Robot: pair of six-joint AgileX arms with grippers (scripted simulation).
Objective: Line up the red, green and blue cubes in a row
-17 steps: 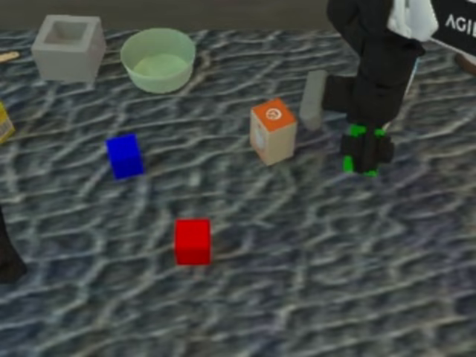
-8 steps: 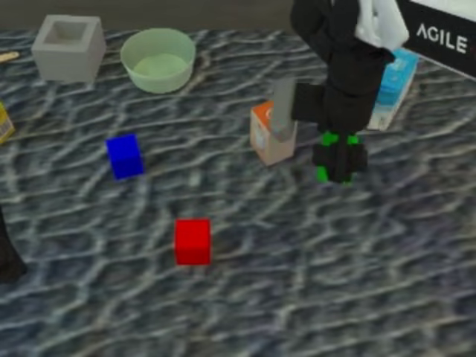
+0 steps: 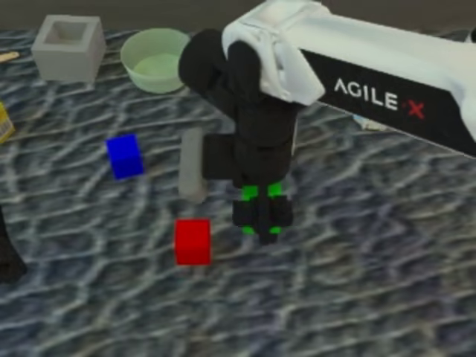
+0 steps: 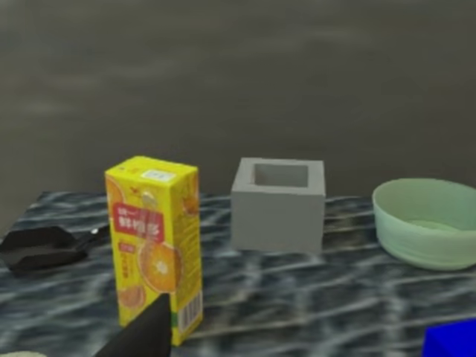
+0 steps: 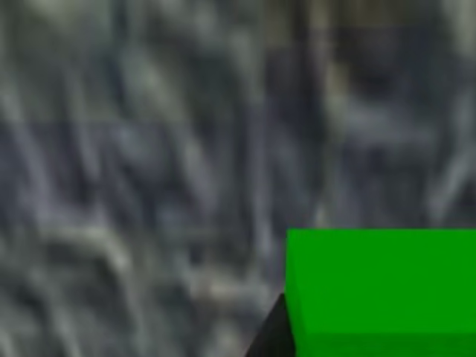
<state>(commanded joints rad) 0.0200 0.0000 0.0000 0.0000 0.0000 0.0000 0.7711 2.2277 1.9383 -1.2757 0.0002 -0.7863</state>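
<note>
My right gripper (image 3: 260, 213) is shut on the green cube (image 3: 251, 193), holding it just right of the red cube (image 3: 193, 242), a small gap apart. In the right wrist view the green cube (image 5: 379, 290) fills the lower corner above the dark cloth, with one dark finger (image 5: 274, 335) against its side. The red cube rests on the cloth near the middle front. Further left and back sits the blue cube (image 3: 124, 156), also seen as a corner in the left wrist view (image 4: 452, 339). My left gripper (image 3: 6, 256) is parked at the left edge, open.
A grey square box (image 3: 68, 46) and a pale green bowl (image 3: 158, 59) stand at the back left. A yellow juice carton (image 4: 152, 245) stands at the left edge, a black pan (image 4: 37, 249) beyond it. My right arm (image 3: 372, 82) spans the back right.
My right arm swung left and toward the front with the green cube, from beside the orange-topped carton to right of the red cube. It now hides that carton. The other cubes stayed put.
</note>
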